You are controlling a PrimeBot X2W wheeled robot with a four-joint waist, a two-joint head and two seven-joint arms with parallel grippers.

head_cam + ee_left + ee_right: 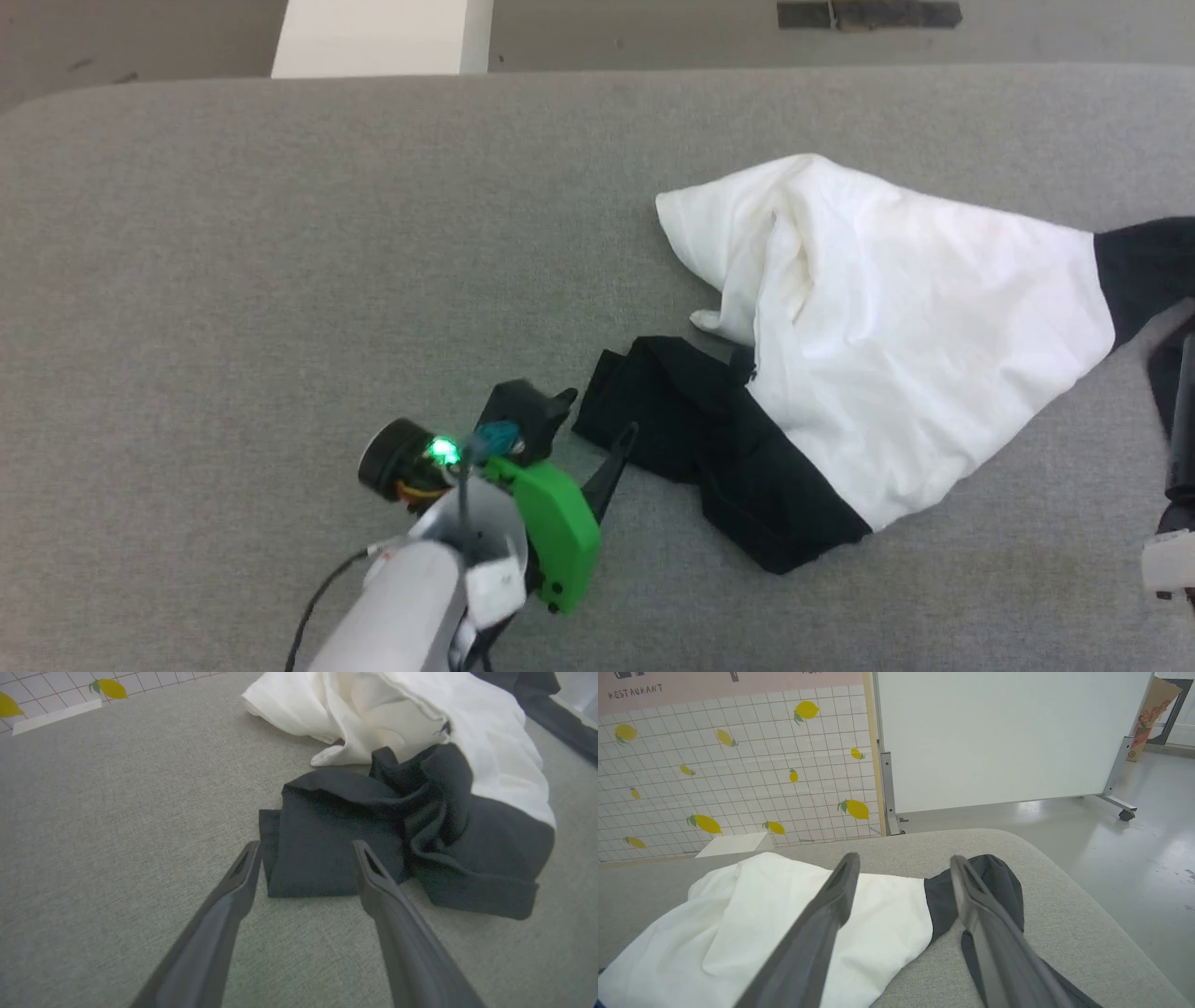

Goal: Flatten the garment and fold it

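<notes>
The garment (887, 317) lies crumpled on the grey worktop (280, 233): white body bunched, black band rumpled, perhaps a sleeve trailing right. The left fingers (233, 891) and right fingers (822, 914) gape wide, holding nothing.

This is looking like a staged test lab rather than a real home: a printed backdrop of white tiles and yellow lemons (738, 788), lettered RESTAURANT, is standing beside a plain white partition panel on castor feet (1008, 737). A glossy grey poured floor (1134, 858) is reflecting light around the grey fabric-covered worktop (280, 233).
</notes>
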